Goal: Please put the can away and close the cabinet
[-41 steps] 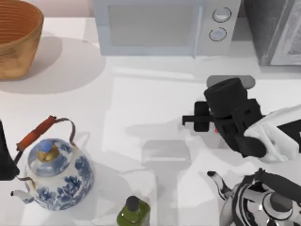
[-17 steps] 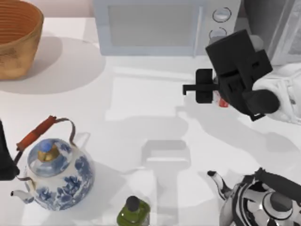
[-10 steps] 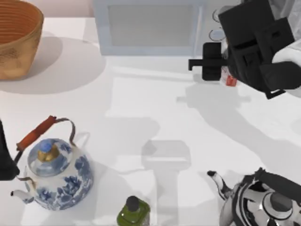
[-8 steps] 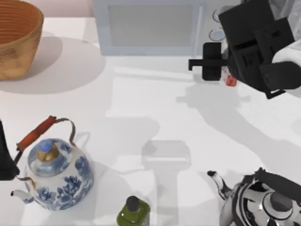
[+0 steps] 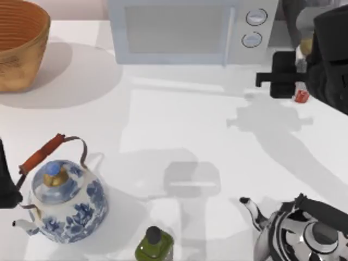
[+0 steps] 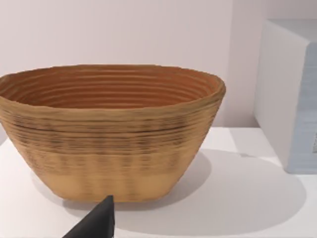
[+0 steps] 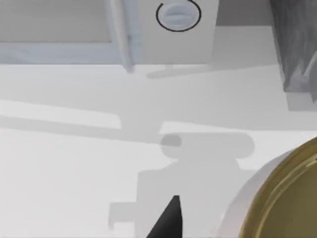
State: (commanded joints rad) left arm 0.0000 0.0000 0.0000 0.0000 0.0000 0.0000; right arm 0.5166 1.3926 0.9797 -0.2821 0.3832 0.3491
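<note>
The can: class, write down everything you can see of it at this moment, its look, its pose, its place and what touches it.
The can is mostly hidden by the right claw, held above the table near the top view's right edge, beside the microwave. In the top view a red mark of its label and a bit of gold lid show. The right wrist view shows its dull gold round lid and white side close up. It looks upright, gripped.

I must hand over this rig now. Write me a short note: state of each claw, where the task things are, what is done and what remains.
Right claw: raised at the table's far right, beside the microwave, shut on the can; its gold lid appears in the right wrist view.
Left claw: parked at the table's left edge, facing the wicker basket.
Done: can picked up.
Left: put the can in the grey cabinet at the far right corner, then close it.
</note>
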